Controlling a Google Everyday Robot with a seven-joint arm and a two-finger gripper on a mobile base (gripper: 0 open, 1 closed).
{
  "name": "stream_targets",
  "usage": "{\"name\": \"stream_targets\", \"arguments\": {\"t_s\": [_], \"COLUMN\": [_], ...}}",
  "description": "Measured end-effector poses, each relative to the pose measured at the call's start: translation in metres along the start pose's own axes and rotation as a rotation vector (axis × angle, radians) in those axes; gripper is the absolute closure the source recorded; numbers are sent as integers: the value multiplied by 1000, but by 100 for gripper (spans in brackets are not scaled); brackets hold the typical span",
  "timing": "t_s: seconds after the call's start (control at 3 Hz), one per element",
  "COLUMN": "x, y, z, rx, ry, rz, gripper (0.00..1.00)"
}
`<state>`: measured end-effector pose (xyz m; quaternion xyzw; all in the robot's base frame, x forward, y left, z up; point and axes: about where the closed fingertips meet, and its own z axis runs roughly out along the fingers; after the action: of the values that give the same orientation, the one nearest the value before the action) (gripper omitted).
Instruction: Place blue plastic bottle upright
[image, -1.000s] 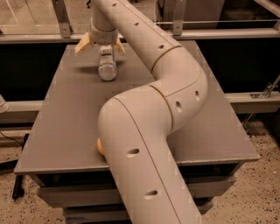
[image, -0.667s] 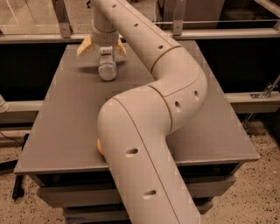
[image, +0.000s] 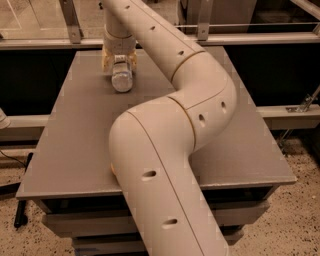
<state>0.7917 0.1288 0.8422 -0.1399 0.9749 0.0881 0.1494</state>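
Observation:
The blue plastic bottle (image: 122, 80) lies on its side at the far left of the grey table (image: 75, 135), with one end facing the camera. My gripper (image: 120, 64) reaches down over it from the back. Its yellowish fingers (image: 106, 61) are closing on both sides of the bottle's far part, but it is not yet shut on the bottle. The bottle still rests on the tabletop. Its cap and label are hidden.
My large cream arm (image: 165, 150) sweeps across the middle and front of the table. A sliver of an orange (image: 113, 170) shows beside the arm near the front edge. A metal rail (image: 260, 39) runs behind the table.
The gripper's fingers were spread wide on either side of the bottle. They have now partly closed around it. The bottle has not visibly moved.

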Motion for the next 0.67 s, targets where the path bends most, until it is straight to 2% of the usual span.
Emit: {"name": "stream_targets", "arguments": {"t_s": [0.33, 0.67], "x": [3, -1], "y": [-3, -7], "z": [-2, -12], "rx": [13, -18], "ry": [4, -45], "rz": [-9, -40], "gripper": [64, 87]}}
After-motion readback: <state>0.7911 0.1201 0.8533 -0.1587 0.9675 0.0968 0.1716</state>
